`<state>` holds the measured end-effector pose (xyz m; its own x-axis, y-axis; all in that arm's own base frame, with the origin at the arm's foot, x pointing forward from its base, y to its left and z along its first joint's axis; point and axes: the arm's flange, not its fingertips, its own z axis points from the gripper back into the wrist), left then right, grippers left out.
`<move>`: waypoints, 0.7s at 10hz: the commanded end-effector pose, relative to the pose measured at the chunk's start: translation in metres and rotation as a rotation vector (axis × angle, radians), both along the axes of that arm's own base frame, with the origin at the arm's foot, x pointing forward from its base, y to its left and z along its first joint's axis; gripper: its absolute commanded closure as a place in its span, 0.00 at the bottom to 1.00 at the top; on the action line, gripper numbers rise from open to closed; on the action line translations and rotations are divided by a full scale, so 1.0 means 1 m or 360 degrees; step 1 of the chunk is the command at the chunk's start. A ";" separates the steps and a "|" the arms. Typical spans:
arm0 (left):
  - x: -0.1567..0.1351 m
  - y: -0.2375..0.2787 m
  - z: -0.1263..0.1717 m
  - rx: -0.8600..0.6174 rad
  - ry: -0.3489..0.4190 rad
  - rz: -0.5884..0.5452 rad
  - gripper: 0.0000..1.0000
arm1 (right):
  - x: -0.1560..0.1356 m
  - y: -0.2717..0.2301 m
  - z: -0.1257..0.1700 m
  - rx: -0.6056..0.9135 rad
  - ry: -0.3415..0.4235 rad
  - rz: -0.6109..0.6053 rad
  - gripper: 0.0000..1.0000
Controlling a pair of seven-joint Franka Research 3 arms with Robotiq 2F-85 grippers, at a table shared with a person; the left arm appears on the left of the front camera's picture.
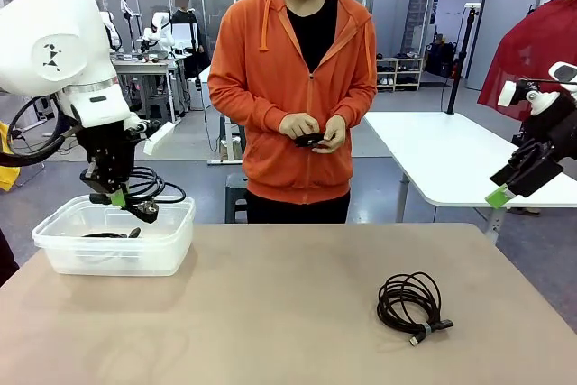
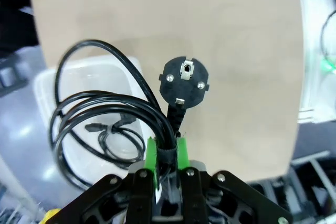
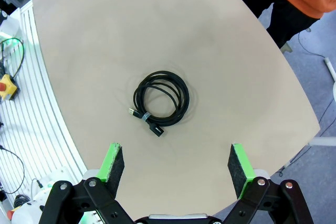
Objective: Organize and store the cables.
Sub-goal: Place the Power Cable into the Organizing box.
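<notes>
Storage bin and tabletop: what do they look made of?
Bin: likely plastic; milky, translucent walls and a rounded moulded rim. Tabletop: matte beige, perhaps laminate; even colour, no glare, no visible grain.

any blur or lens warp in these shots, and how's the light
Right wrist view: wide-angle warp bends the table edges into curves. Left wrist view: same warp; the plug is sharp, the bin behind it soft. Front view: even light, only a faint shadow under the coiled cable.
</notes>
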<state>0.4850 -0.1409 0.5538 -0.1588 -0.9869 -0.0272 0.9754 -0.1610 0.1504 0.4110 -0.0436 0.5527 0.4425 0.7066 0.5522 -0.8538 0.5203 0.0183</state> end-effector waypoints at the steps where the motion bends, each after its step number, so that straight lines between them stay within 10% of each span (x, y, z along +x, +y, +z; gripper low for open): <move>1: -0.002 -0.006 0.000 0.0032 0.0014 -0.0011 1.00 | 0.000 0.000 0.000 0.0006 0.0000 0.0003 0.00; 5: -0.002 -0.006 0.000 0.0032 0.0014 -0.0011 1.00 | 0.000 0.000 0.000 0.0006 0.0000 0.0003 0.00; 7: 0.012 0.005 -0.003 -0.0011 0.0010 -0.0026 0.83 | 0.000 0.000 0.000 0.0006 0.0000 0.0003 0.00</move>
